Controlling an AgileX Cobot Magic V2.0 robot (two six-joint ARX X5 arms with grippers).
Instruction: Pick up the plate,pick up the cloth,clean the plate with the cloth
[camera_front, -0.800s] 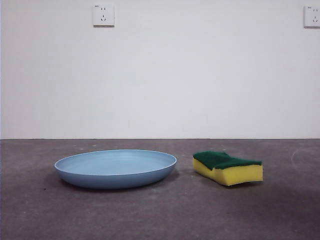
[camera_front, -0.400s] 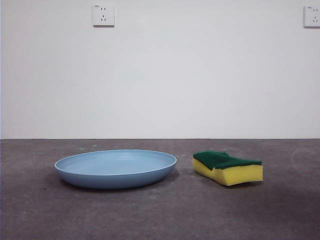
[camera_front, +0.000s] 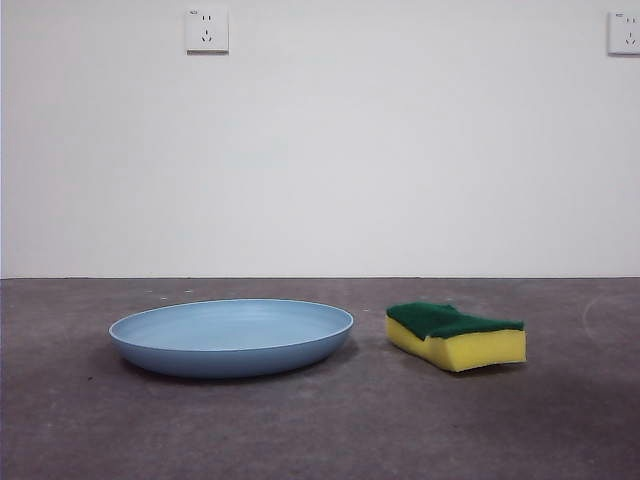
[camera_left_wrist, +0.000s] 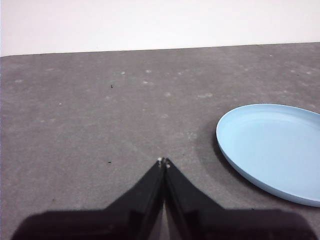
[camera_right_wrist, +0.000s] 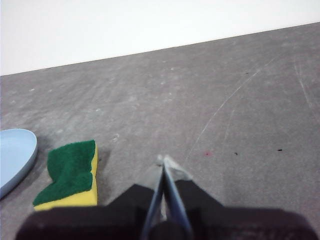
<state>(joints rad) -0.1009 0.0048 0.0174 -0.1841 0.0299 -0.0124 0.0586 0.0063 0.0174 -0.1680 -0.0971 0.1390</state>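
The light-blue plate (camera_front: 232, 336) lies flat on the dark grey table, left of centre in the front view. To its right sits the cloth, a yellow sponge with a green scouring top (camera_front: 455, 335). The left wrist view shows my left gripper (camera_left_wrist: 163, 162) shut, jaws pressed tip to tip, hovering over bare table with the plate (camera_left_wrist: 275, 147) off to one side. My right gripper (camera_right_wrist: 164, 161) is shut too, held apart from the cloth (camera_right_wrist: 71, 173), and an edge of the plate (camera_right_wrist: 15, 155) shows beyond it. Neither gripper appears in the front view.
A white wall stands behind the table, with two power sockets (camera_front: 207, 30) (camera_front: 623, 32) high up. Faint scratches and specks mark the table surface (camera_right_wrist: 235, 110).
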